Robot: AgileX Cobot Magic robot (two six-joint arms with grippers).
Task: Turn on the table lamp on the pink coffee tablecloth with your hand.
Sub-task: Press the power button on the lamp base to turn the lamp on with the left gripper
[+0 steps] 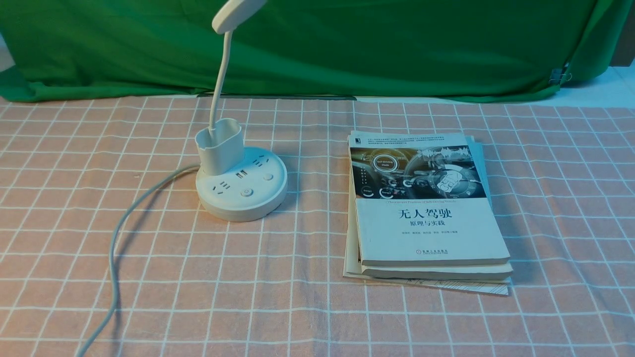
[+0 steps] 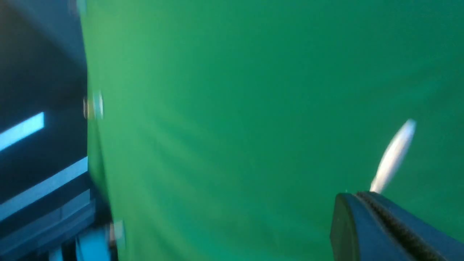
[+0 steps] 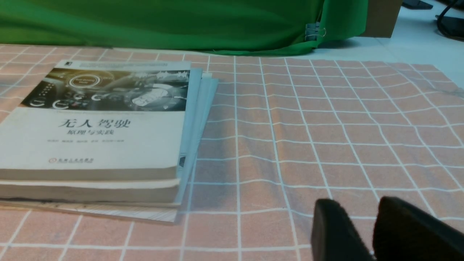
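Observation:
The white table lamp stands left of centre on the pink coffee tablecloth (image 1: 297, 297). Its round puck base (image 1: 241, 190) carries sockets and two round buttons (image 1: 246, 192), with a cup-like holder (image 1: 219, 147) behind them. The thin neck rises to the oval head (image 1: 237, 14) at the frame's top, and the light looks off. Neither hand shows in the front view. In the left wrist view my left gripper (image 2: 357, 194) is shut and empty, held up against the green backdrop, with the blurred lamp head (image 2: 393, 156) just beyond it. My right gripper (image 3: 357, 208) hovers low over the cloth, slightly open and empty.
A stack of books (image 1: 426, 208) lies right of the lamp and shows as the books (image 3: 98, 127) in the right wrist view. The lamp's grey cord (image 1: 116, 248) trails off the front left. A green backdrop (image 1: 347, 44) closes the far side.

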